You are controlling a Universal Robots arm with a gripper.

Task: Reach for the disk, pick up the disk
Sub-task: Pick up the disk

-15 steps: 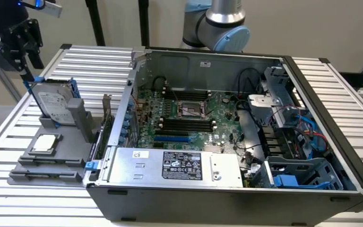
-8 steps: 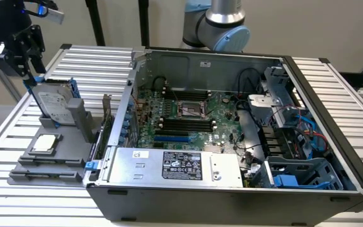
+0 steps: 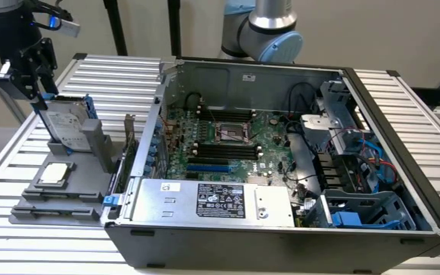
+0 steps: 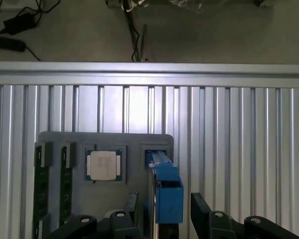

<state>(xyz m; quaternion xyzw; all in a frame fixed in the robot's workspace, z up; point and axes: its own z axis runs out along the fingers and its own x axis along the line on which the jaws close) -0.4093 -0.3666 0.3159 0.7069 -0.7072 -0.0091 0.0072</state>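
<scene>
The gripper (image 3: 43, 91) is matte black; its fingers (image 4: 199, 211) are blocky, each with a round pale screw (image 4: 119, 215); above it a black wrist (image 3: 10, 26) glows blue; well apart, a silver arm joint (image 3: 270, 31) capped blue-grey.

In the exterior view, the holder (image 3: 90, 179) lies on the table (image 3: 423, 134) at nine o'clock of the computer case (image 3: 281, 246). The disk (image 3: 66, 123) stands upright in a slot at the holder's twelve o'clock end. The chip (image 3: 55, 173) lies flat at six o'clock of the disk. The gripper (image 4: 165, 211) straddles the disk's top edge from above.
</scene>
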